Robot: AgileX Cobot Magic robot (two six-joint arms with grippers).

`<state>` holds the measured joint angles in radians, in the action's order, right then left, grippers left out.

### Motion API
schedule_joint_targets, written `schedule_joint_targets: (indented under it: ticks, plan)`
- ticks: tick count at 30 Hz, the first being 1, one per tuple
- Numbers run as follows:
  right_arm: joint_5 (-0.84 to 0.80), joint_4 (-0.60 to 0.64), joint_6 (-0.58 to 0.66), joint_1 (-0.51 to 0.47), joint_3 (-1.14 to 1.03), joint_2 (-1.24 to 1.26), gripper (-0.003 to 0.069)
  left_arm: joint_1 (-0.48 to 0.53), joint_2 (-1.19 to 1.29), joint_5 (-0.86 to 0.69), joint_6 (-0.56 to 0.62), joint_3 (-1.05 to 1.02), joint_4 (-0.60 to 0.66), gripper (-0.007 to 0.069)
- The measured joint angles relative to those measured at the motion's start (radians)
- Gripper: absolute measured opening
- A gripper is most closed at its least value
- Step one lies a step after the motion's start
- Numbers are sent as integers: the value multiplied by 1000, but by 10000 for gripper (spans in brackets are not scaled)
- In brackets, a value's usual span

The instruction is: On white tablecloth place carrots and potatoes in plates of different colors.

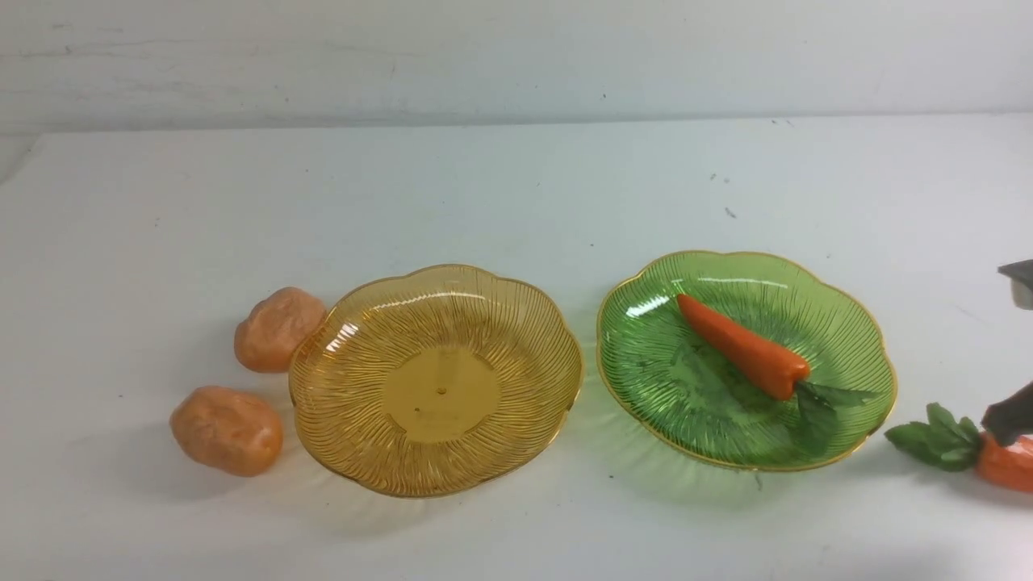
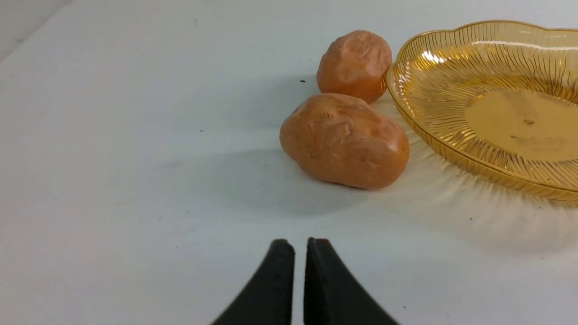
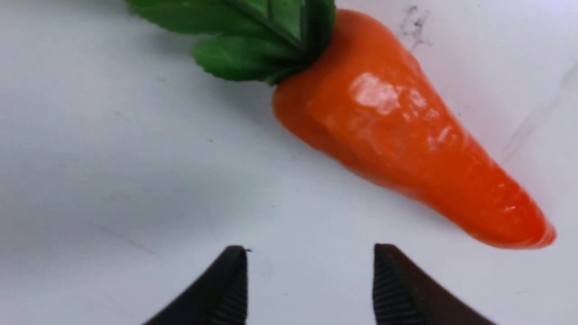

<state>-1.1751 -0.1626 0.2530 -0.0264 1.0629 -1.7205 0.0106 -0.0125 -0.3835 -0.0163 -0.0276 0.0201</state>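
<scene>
Right claw [image 3: 310, 253] half-parted, empty, loose carrot [image 3: 406, 140] just ahead, seemingly untouched (front view clips it). Other carrot [image 1: 742, 347] already in green plate [image 1: 646, 355]. Left claw [image 2: 300, 246] pinched shut, empty; potatoes [image 2: 345, 140] ahead of it, not yet in amber plate [image 1: 347, 379].

Closed left gripper [image 2: 300, 243], right gripper [image 3: 310, 250] parted

I am reading no words, labels, brands or numbers anywhere. I am making out only a faint raised mark [image 2: 539, 141] in the flat centre of the amber plate [image 2: 451, 104], too blurred to read, and scribbly dark smudges [image 3: 415, 25] on the white tablecloth [image 3: 90, 158], none forming letters.
</scene>
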Motion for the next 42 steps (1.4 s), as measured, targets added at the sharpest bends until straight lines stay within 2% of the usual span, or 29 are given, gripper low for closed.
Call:
schedule_joint_targets:
  ticks: [1, 5, 7, 10, 15, 20, 22, 25, 26, 30, 33, 39, 42]
  plan:
    - [4, -33, 16, 0, 0, -11, 412, 0, 0, 0, 0, 0, 0, 27]
    - [31, -88, 41, 0, 0, -35, 556, 0, 0, 0, 0, 0, 0, 27]
    - [48, -107, 45, 0, 1, -47, 602, 0, 0, 0, 0, 0, 0, 27]
    - [83, -124, 62, 0, 2, -67, 640, 0, 0, 0, 0, 0, 0, 27]
    - [150, -137, 109, 0, 4, -112, 647, 0, 0, 0, 0, 0, 0, 27]
    - [153, -136, 120, 0, 9, -149, 577, 0, 0, 0, 0, 0, 0, 27]
    - [127, -136, 109, 0, 13, -149, 504, 0, 0, 0, 0, 0, 0, 27]
    - [6, -138, 73, 0, 65, -150, 270, 0, 0, 0, 0, 0, 0, 27]
    - [-4, -140, 62, -1, 78, -150, 253, 0, 0, 0, 0, 0, 0, 27]
    - [-23, -140, -72, -1, 197, -108, 275, 0, 0, 0, 0, 0, 0, 27]
    - [-29, -75, -178, -3, 283, -38, 275, 0, 0, 0, 0, 0, 0, 27]
    - [-44, 214, -221, 3, 359, 54, 275, 0, 0, 0, 0, 0, 1, 27]
    - [-44, 398, -189, 63, 360, 38, 275, 0, 0, 0, 0, 0, 1, 27]
